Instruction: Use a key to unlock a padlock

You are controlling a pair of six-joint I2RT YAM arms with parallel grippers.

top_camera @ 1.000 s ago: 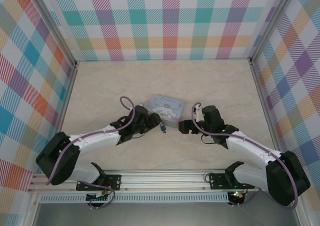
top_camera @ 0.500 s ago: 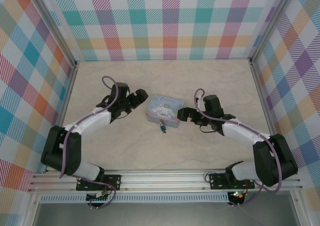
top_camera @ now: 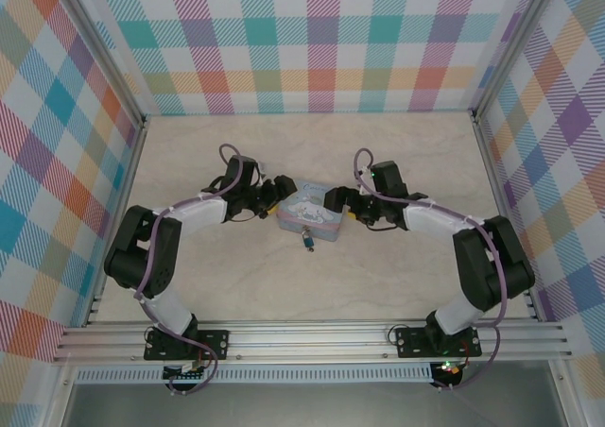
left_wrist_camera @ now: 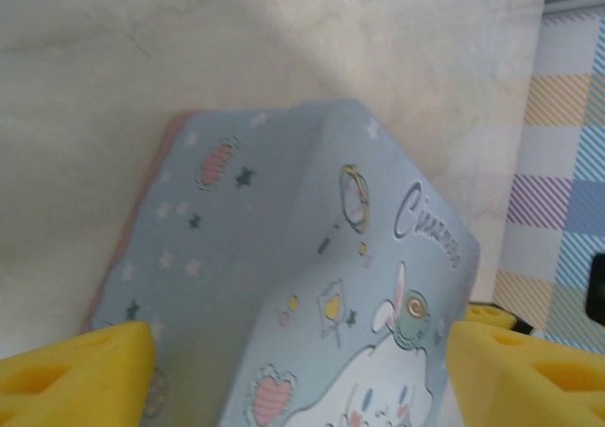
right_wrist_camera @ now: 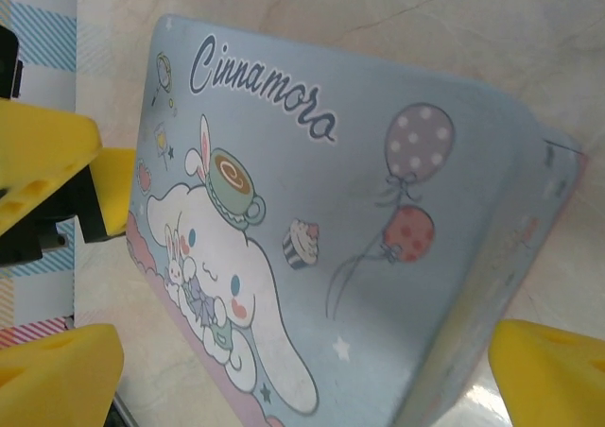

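Left gripper: my left gripper [top_camera: 274,198] sits at the 9 o'clock end of the tin [top_camera: 312,210]. Its jaws are spread wide across that end and it has hold of nothing.
Right gripper: my right gripper [top_camera: 335,201] mirrors it at the tin's 3 o'clock end, equally wide and empty.
Padlock: the padlock [top_camera: 308,241] hangs from the clasp at the tin's 6 o'clock, at the middle of its near edge and clear of both grippers.
Key: it is too small to tell apart from the padlock, so I cannot say whether it is in the lock or beside it.
Why so placed: I judge that I am bracketing the tin from both ends to steady or shift it, because the padlock sits right at its edge. Unlocking looks not yet begun.
Top view adds: how both arms close on the tin from opposite sides, and where the padlock hangs.
Left wrist adds: my yellow fingers [left_wrist_camera: 80,375] at 7 and 5 o'clock, with the tin's end rising between them. I cannot tell if they touch it.
Right wrist adds: the printed lid close up, and across it at 9 o'clock the left gripper's own pads [right_wrist_camera: 43,148]. This confirms the two grippers face each other over the tin.
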